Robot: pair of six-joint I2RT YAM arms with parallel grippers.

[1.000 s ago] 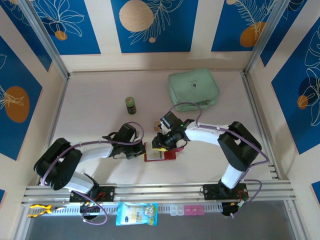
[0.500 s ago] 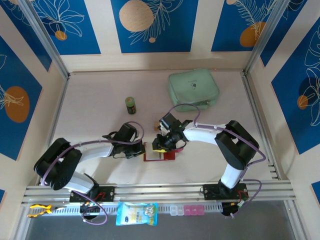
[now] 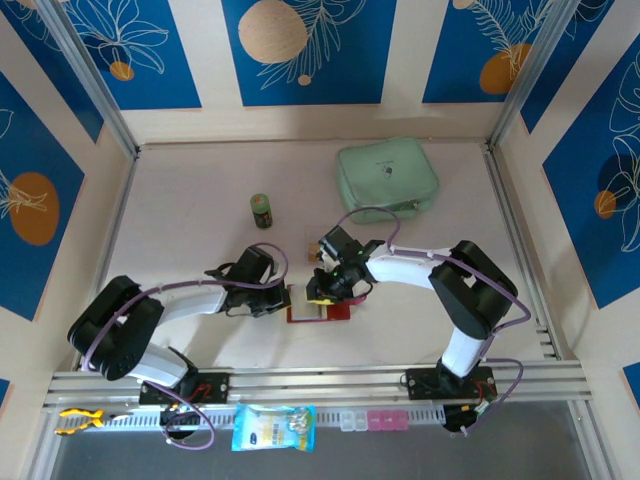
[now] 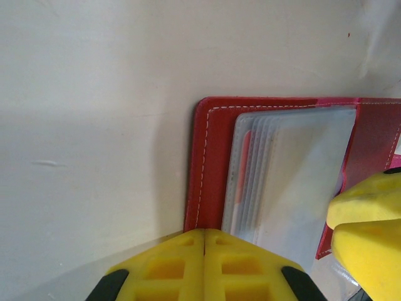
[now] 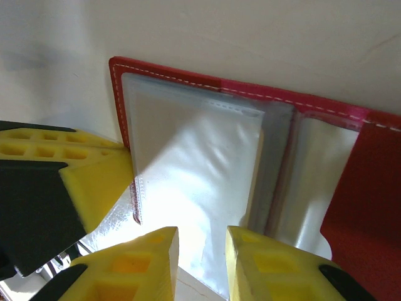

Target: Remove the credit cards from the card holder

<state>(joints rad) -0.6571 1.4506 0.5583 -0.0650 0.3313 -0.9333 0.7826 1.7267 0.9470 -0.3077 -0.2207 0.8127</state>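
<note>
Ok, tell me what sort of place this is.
Probably a robot test booth, not a home or shop: a table boxed in by blue leaf-patterned panels, two arms bolted to an aluminium rail at its near edge, and unrelated props, a mint-green pouch, a small green bottle, a red card holder.

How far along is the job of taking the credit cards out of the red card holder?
Done: the card holder lies open, its clear sleeves exposed. In hand: the shut left end effector sits at a corner of the cover; the right end effector has jaws slightly apart at the sleeves, grip unclear. Left: a red-edged card is inside a sleeve, so pulling cards out remains.
</note>
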